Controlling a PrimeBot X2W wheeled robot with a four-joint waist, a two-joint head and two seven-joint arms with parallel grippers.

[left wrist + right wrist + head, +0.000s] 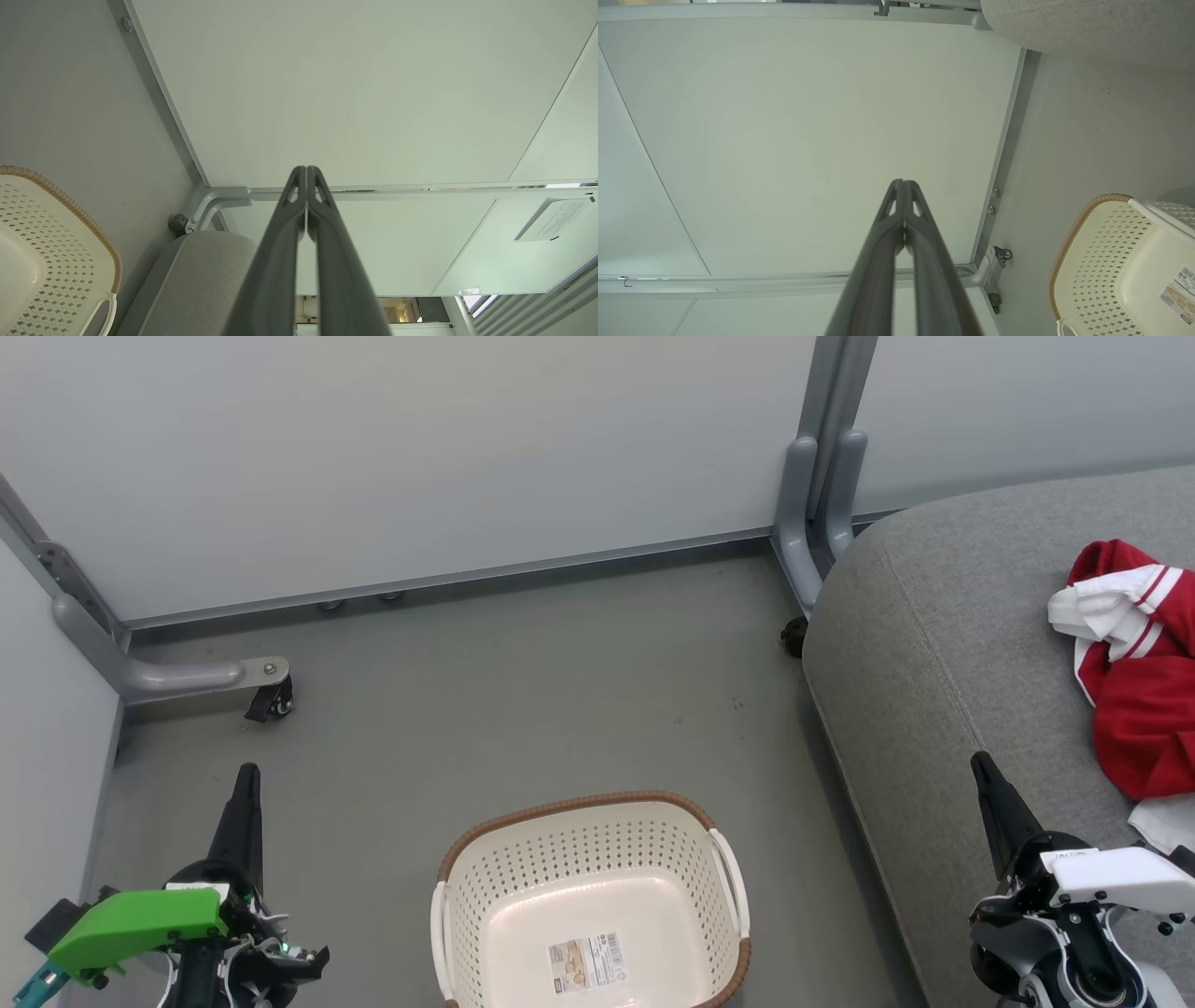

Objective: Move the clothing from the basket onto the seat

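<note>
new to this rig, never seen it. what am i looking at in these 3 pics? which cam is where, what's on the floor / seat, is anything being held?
It is a wheeled robot with two arms. The head view looks down from its head: the left end effector is at lower left, the right end effector at lower right. The other two pictures come from wrist cameras looking along each arm's own dark fingers, left and right.

On the grey floor stands the basket, with only a paper label inside. The clothing, red and white, lies crumpled on the seat.

Both end effectors are shut, fingers together, holding nothing.
</note>
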